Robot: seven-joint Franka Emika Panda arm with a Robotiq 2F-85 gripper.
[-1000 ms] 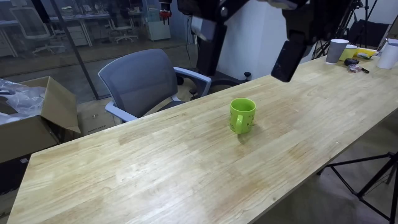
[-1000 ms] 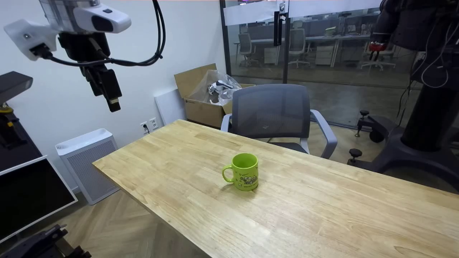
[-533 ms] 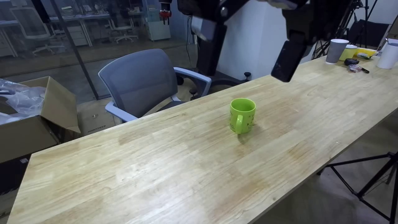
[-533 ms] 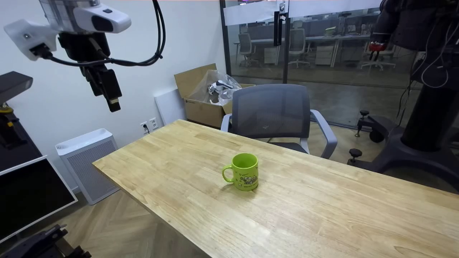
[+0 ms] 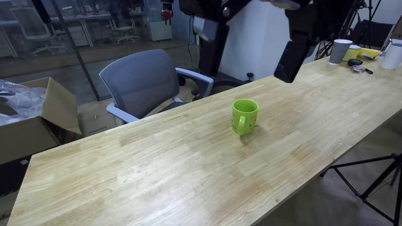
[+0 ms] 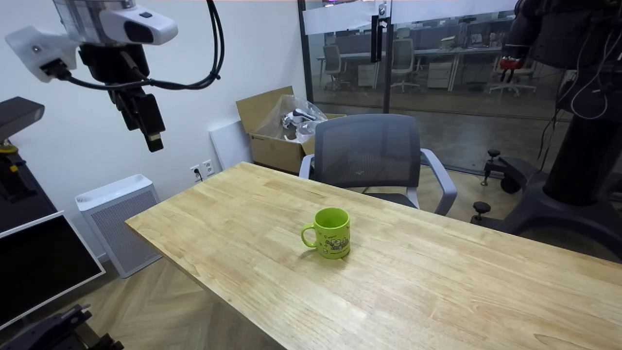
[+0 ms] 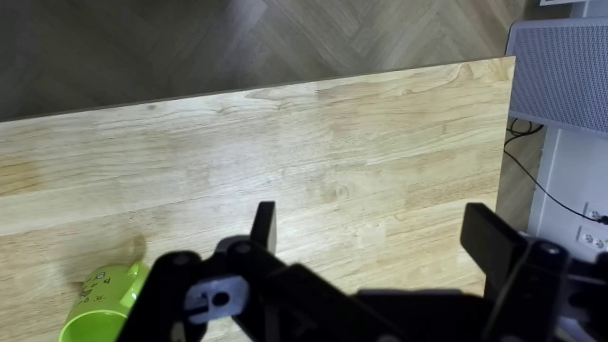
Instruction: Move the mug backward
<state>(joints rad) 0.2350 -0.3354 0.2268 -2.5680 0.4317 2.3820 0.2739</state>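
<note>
Mug and pincer are apart, one of each. The pincer hangs raised above the desk, its two fingers spread wide, with desk boards showing between them in the wrist view. In that same view the lime-green mug sits at the lower left, partly cut off by the picture's edge and partly behind the pincer. In both exterior views it stands upright on the desk, lower than the fingertips, its one handle pointing towards the desk's short end; dark printed figures mark its side. Farther along the desk, in an exterior view, come one tall grey cup, one yellow-green cup just beside it, one yellow thing and one white container; the smaller pieces near these are too small to count surely. Off the desk, one mesh chair with two armrests stands at the long edge, and near it one open cardboard box holds clear plastic. By the wall are one white floor unit and two wall sockets, one carrying a black plug.
</note>
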